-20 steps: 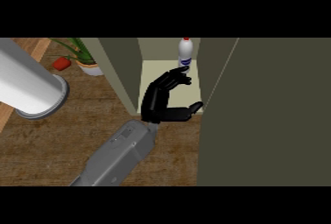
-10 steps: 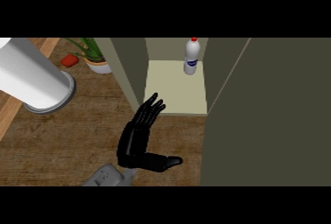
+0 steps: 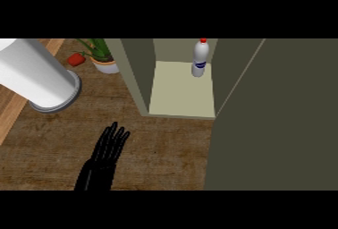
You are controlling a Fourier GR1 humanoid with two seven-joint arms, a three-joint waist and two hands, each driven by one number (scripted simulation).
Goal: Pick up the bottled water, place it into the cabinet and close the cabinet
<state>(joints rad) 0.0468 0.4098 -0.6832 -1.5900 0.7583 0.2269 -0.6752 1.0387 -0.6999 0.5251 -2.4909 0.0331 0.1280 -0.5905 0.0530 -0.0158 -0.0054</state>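
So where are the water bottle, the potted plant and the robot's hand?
Water bottle [image 3: 201, 62], head view, on its label.
Potted plant [image 3: 105, 66], head view, on the white pot.
Hand [image 3: 107, 150], head view, on its straight fingers.

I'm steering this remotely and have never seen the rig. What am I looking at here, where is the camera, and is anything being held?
This one picture comes from the robot's head, looking steeply down at a wooden counter. The black shape at the lower left is one of its hands, fingers straight and flat, holding nothing; which hand it is cannot be told, and the other is out of sight. The bottled water stands upright at the back of the open cabinet. The large dark panel on the right looks like its open door. On the left are a white cylinder, a potted plant and a small red object.
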